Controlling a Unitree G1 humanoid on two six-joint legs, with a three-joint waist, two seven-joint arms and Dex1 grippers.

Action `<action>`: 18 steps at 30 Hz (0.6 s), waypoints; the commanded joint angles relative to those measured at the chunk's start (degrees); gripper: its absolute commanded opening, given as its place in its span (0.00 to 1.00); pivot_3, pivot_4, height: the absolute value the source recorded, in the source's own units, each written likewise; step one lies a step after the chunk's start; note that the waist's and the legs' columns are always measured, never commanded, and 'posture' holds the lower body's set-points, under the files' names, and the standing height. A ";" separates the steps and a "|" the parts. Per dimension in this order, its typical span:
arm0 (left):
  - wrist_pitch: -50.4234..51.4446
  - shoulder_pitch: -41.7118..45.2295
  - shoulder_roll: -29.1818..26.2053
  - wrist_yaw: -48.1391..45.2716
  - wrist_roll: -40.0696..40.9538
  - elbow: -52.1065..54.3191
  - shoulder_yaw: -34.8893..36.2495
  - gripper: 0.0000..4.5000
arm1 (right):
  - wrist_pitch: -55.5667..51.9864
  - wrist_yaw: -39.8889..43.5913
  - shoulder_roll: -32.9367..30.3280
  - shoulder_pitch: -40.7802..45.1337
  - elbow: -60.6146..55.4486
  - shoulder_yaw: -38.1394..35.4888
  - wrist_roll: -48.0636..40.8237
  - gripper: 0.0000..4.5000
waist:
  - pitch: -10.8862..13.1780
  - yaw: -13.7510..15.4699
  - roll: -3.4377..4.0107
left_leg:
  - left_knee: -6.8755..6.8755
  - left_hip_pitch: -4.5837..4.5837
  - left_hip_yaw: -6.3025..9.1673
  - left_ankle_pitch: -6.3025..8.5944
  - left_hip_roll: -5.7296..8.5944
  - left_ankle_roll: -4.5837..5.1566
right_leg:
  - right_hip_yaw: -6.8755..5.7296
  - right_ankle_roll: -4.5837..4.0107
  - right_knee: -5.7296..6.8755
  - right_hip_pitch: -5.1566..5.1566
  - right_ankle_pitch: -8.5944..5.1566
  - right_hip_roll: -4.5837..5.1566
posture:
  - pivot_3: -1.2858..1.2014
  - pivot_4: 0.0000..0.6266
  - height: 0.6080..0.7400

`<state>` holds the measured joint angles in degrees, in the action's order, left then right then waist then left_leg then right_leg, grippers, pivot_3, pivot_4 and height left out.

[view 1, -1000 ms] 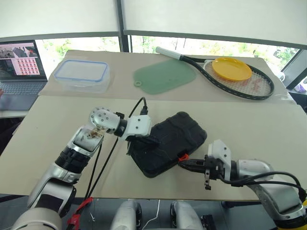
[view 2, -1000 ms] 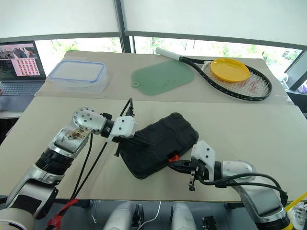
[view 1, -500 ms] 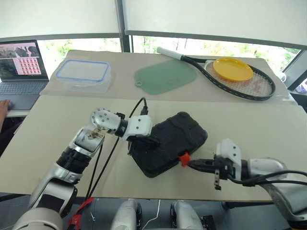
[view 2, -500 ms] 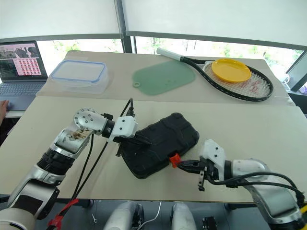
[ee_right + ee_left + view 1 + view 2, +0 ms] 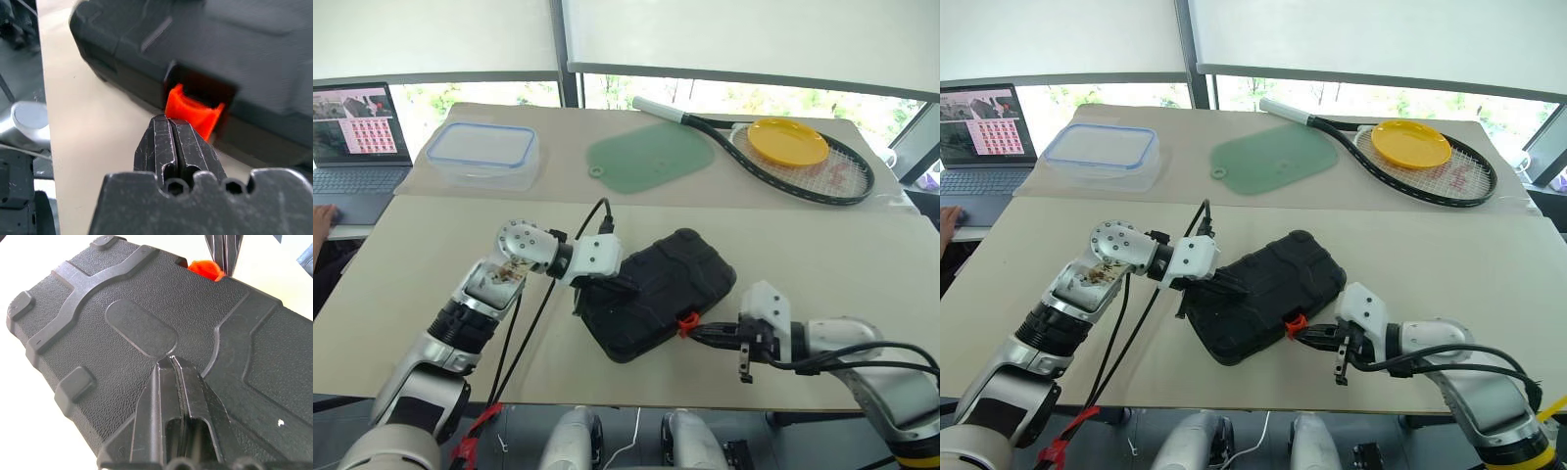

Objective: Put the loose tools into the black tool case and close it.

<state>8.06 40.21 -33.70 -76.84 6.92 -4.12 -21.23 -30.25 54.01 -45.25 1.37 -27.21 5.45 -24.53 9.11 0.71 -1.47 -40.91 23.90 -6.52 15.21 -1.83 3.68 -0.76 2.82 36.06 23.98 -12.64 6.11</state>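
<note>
At frame centre, the left gripper (image 5: 171,363), pressed together, rests on the closed black tool case (image 5: 656,292); the right gripper (image 5: 172,128), also pressed together, meets its orange latch (image 5: 193,110).

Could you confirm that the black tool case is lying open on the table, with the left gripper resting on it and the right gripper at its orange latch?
Not quite: the black tool case is closed, as the left wrist view shows. The rest holds: the shut left gripper rests on its lid, and the shut right gripper is at the orange latch.
</note>
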 commanded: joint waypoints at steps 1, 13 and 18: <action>0.32 -0.19 -0.46 -0.07 -2.70 -2.68 -1.58 0.00 | 0.79 -1.25 0.83 0.98 0.89 0.36 1.51 0.00 | 0.00 -0.02 0.00 | 0.00 0.00 0.00 0.00 0.00 0.00 | 0.00 0.00 0.00 0.01 0.00 0.00 | 0.52 0.24 0.99; 0.17 -0.17 -0.25 -0.03 -2.60 -2.97 -1.63 0.00 | 0.78 -2.55 2.46 -0.17 -0.38 -0.81 1.09 0.00 | 0.00 -0.02 0.01 | 0.01 0.00 -0.01 0.00 -0.01 0.00 | 0.00 0.00 0.01 0.02 0.00 0.00 | 0.52 0.24 0.99; 0.28 0.12 0.37 0.18 -2.59 -3.20 -1.78 0.00 | 0.90 -4.59 5.04 1.60 0.54 -0.22 1.71 0.00 | 0.00 -0.23 0.01 | 0.01 0.00 -0.01 0.00 -0.02 -0.01 | 0.01 -0.01 0.02 0.03 0.00 -0.03 | 0.52 0.24 0.99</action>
<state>7.65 40.98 -33.26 -76.71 6.78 -5.70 -21.17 -30.45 50.74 -41.08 0.94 -25.11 6.30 -22.48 9.10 0.48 -1.47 -40.89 23.90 -6.53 15.20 -1.85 3.66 -0.74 2.81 36.08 24.02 -12.63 6.07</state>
